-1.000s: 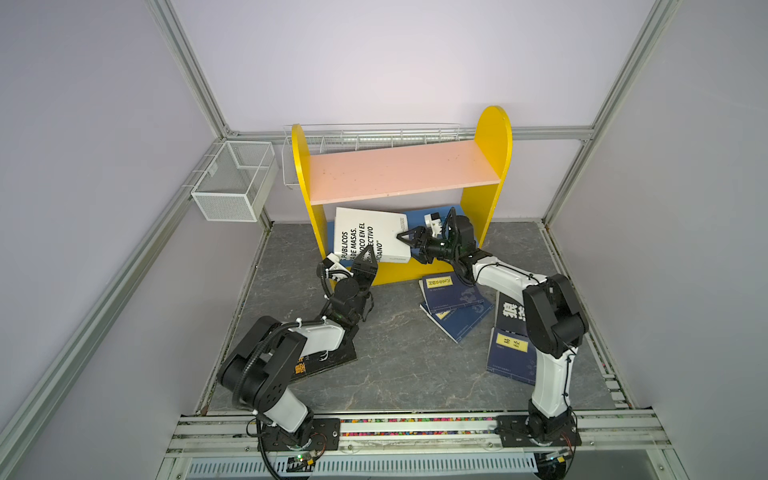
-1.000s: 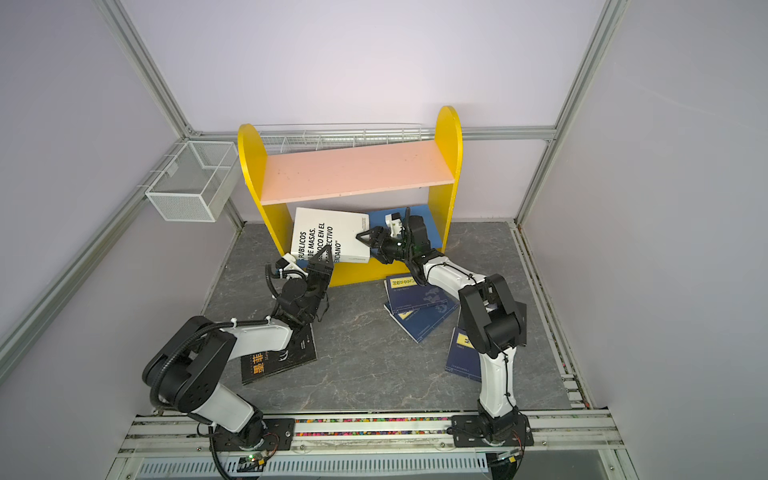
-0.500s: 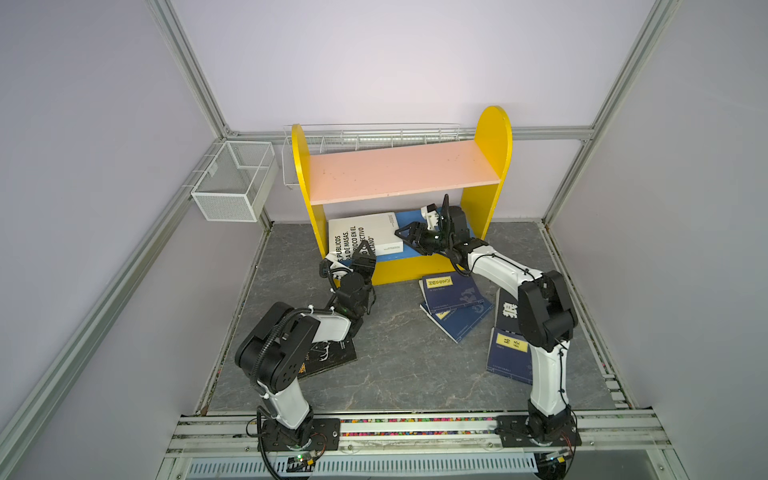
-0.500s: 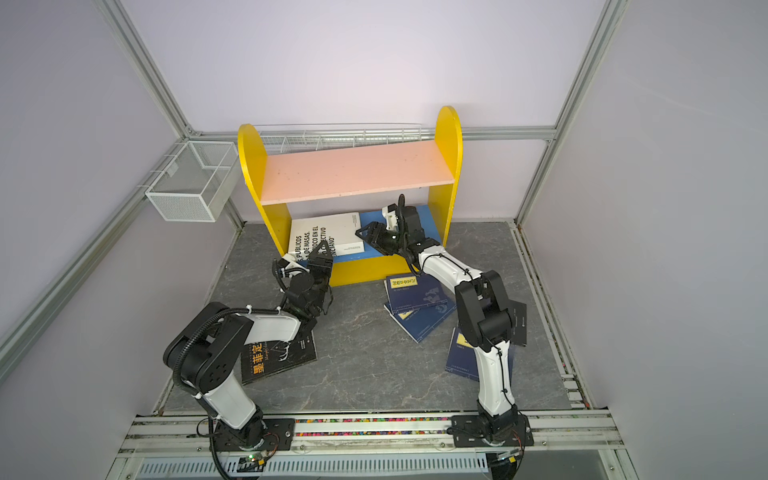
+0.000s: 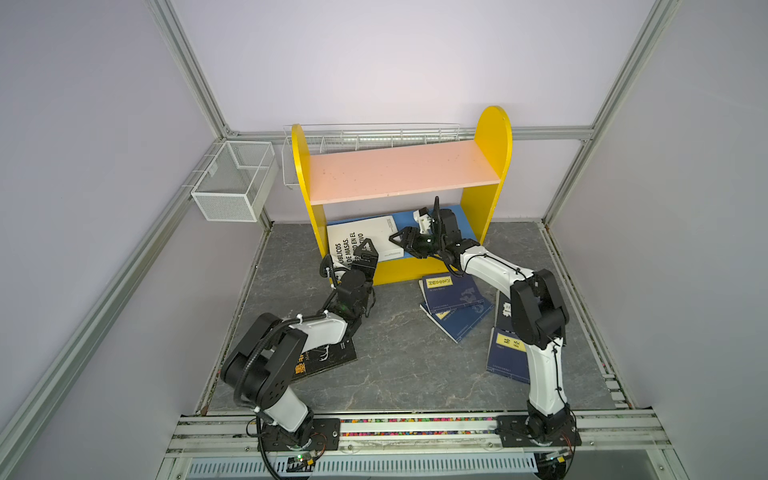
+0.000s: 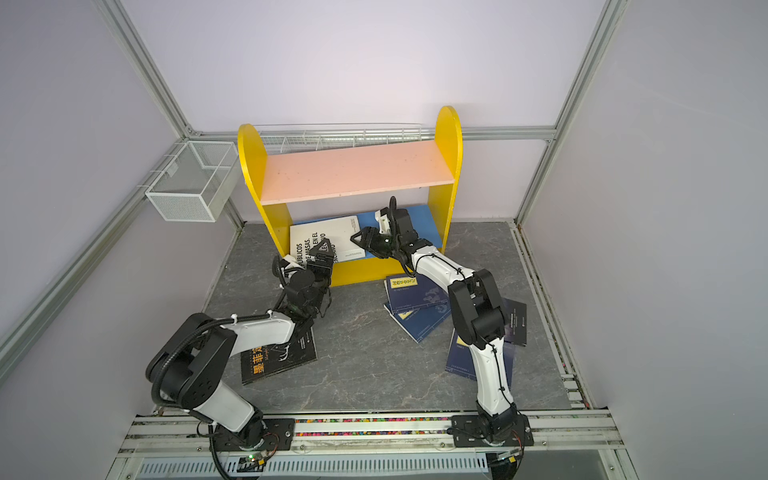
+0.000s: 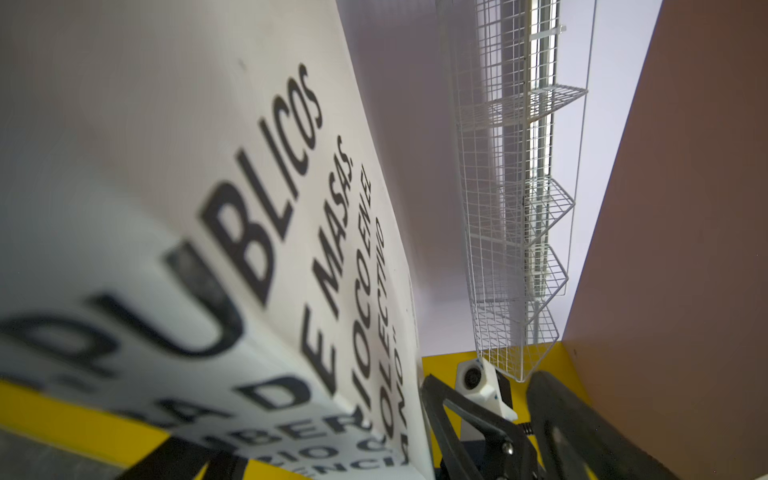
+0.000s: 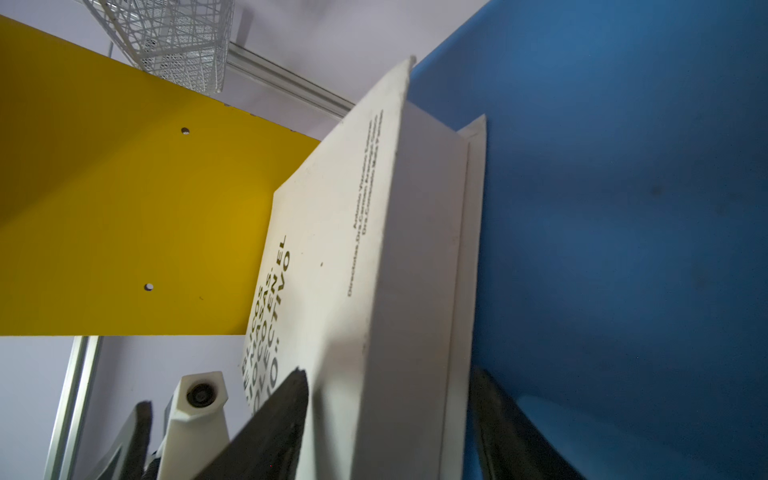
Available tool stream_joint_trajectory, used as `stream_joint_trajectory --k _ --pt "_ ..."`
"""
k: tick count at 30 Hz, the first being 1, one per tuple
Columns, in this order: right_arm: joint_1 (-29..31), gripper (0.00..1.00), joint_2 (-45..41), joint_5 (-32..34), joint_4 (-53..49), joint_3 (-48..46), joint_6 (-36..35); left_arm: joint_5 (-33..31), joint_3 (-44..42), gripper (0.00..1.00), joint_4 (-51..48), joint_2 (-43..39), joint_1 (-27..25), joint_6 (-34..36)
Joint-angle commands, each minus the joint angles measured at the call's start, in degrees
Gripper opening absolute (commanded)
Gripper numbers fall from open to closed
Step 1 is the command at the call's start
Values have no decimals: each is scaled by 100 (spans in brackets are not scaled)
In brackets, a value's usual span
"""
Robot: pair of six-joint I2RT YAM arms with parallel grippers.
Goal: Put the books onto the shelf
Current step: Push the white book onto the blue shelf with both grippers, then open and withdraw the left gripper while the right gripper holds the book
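Two grippers, one book: right gripper (image 5: 398, 242) straddling one end of the thick white black-lettered paperback (image 5: 370, 228), left gripper (image 5: 364, 251) spread wide just beside its near corner. Lying tilted on the blue lower board (image 8: 623, 208) of the yellow-sided shelf (image 5: 492, 166), long axis along it.

Two arms, lower left and lower right of frame: left arm (image 5: 320, 332), right arm (image 5: 544, 374). White shells, black joint housings. Black corrugated cable (image 5: 257, 353) on left arm, white zip ties (image 5: 299, 318); thin black cable (image 5: 494, 259) along right arm. On left gripper (image 5: 365, 249) and right gripper (image 5: 397, 243): black triangular jaws. White wrist camera housing (image 5: 420, 216). Black screwed base plates (image 5: 328, 428).
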Motion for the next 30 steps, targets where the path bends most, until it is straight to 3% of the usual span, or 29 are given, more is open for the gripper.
stream_joint_trajectory --k 1,6,9,11,17,24,30 --pt "12 65 -5 182 -201 143 -256 304 528 99 -2368 -712 -19 50" --pt "50 65 27 247 -229 238 -324 333 991 100 -4568 -1606 46 825" --pt "88 65 99 263 -132 318 -242 1305 1279 100 -5302 -1678 501 1144" --pt "123 64 140 263 -119 396 -232 1823 1332 100 -5480 -1659 662 1350" --pt "218 63 175 254 -166 452 -287 1820 1385 100 -5923 -2071 859 2660" --pt "282 62 157 280 -277 487 -395 2701 1670 100 -6703 -2086 1978 4367" --pt "282 62 303 369 -342 706 -443 2400 1549 100 -7004 -2076 2240 5128"
